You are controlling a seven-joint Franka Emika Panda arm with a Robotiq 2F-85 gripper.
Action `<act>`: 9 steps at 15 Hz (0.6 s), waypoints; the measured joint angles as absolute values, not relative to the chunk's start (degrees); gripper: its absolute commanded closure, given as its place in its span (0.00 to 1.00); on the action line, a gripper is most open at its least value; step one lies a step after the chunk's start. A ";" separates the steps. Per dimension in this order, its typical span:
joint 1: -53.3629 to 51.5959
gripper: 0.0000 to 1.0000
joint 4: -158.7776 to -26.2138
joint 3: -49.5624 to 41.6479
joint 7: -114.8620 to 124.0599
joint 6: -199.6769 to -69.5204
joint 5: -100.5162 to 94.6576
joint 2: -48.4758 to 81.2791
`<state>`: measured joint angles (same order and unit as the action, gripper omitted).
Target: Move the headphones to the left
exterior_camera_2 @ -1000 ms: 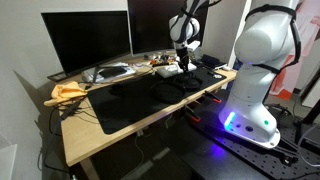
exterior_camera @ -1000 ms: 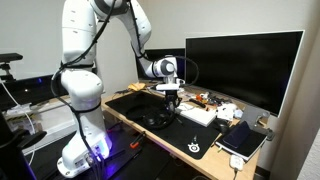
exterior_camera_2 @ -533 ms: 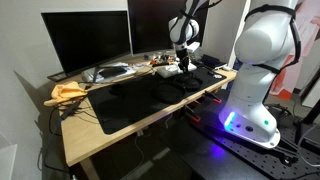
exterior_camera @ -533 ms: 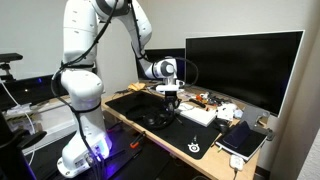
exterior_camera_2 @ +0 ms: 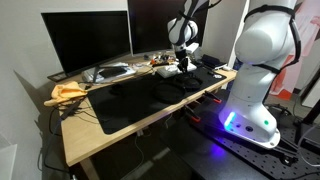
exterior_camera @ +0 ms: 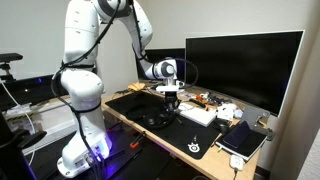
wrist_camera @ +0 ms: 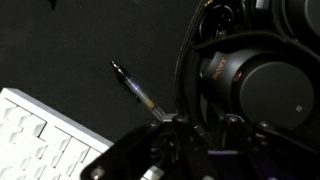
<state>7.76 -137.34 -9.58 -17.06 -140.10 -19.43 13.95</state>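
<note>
No change over the last 1 second: my end effector (wrist_camera: 190, 138) straddles the rim of the headphones' open case, lower centre, clamping unclear, leftward move not begun.

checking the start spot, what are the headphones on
The black desk mat holds the headphones; it also carries a white logo.

Wrist view: headphones (wrist_camera: 250, 80) are running off the top and right edges; white keyboard (wrist_camera: 40, 140) is being cropped by the left and bottom edges. Tool (wrist_camera: 197, 130) is sitting dark and blurred at the bottom edge, jaw spacing not resolving. In both exterior views the headphones (exterior_camera: 152, 118) (exterior_camera_2: 186, 78) are blending into the black mat (exterior_camera: 185, 130), outline too small to trace.
</note>
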 measured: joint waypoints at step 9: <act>7.37 0.96 -135.79 -9.62 -14.97 -137.98 -20.08 15.25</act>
<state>7.37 -135.79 -9.62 -14.97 -137.98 -20.08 15.25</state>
